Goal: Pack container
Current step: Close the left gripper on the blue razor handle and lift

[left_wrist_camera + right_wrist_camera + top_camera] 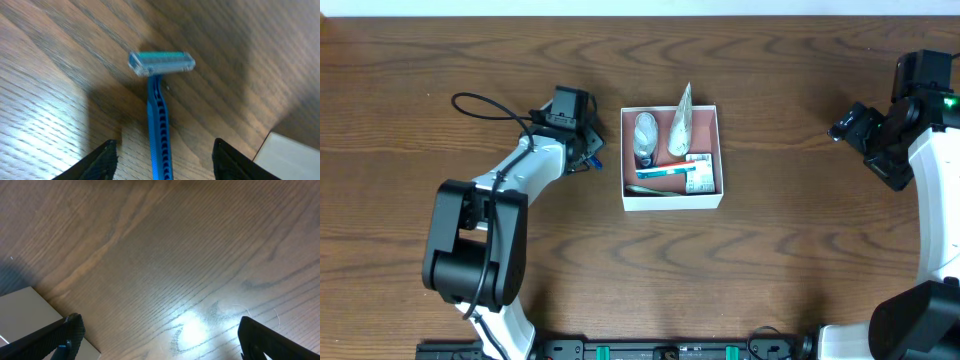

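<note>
the left end effector [163, 146], released, straddles a blue razor [159, 107]. the right end effector [160, 330] hangs released over the worktop [150, 250].

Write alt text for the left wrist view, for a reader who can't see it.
A blue disposable razor lies on the wooden table, its handle between the open fingers of the left gripper without touching them, head pointing away. A white corner of the container shows at lower right.
</note>
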Robot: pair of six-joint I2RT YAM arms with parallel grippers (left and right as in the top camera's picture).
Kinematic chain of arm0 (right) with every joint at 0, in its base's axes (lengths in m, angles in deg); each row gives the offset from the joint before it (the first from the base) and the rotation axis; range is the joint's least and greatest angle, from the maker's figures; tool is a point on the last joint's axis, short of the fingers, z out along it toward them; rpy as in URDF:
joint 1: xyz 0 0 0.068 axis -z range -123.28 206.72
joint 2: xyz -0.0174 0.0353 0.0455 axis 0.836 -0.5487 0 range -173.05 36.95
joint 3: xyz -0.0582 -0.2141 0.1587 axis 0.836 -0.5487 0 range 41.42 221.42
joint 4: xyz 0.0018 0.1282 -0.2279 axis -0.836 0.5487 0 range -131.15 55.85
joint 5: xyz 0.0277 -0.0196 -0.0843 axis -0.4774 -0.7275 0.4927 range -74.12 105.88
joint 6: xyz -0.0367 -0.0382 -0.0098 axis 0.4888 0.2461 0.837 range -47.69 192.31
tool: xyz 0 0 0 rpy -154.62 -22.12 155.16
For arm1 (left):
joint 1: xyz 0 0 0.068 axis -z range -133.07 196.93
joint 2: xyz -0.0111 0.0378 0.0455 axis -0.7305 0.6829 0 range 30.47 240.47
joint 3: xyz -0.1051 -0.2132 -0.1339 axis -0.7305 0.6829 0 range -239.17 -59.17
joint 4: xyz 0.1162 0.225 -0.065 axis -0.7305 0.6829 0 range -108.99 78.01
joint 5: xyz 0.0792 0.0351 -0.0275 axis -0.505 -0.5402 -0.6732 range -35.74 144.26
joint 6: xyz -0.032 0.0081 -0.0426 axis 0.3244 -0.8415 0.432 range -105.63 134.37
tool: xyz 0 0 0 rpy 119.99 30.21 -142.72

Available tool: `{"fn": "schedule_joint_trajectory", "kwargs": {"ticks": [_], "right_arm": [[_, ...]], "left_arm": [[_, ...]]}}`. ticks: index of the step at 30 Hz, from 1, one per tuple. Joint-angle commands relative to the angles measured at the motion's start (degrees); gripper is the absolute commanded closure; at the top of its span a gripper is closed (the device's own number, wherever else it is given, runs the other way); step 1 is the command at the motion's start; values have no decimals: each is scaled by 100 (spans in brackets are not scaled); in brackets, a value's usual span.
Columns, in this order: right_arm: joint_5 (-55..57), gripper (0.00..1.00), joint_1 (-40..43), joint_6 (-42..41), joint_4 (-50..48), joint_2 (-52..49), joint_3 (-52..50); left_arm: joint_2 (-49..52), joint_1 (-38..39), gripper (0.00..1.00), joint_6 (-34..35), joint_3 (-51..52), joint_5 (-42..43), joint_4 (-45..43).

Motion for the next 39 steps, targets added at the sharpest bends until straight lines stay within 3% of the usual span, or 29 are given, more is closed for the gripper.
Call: {"fn": "schedule_joint_trajectory", "kwargs": {"ticks": [1, 8, 15, 31, 39], "right_arm": [[42, 1, 39, 74, 2, 39, 59], [42, 1, 39, 74, 2, 39, 59], [42, 1, 39, 74, 2, 39, 59], [42, 1, 39, 74, 2, 39, 59], [42, 1, 39, 74, 2, 39, 59]], "left_arm": [[127, 46, 41, 13, -28, 15, 52], [225, 46, 45, 13, -28, -195, 79], [225, 48, 57, 9, -28, -509, 101], [304, 87, 56, -192, -28, -645, 957], [304, 57, 55, -649, -63, -656, 1172]]}}
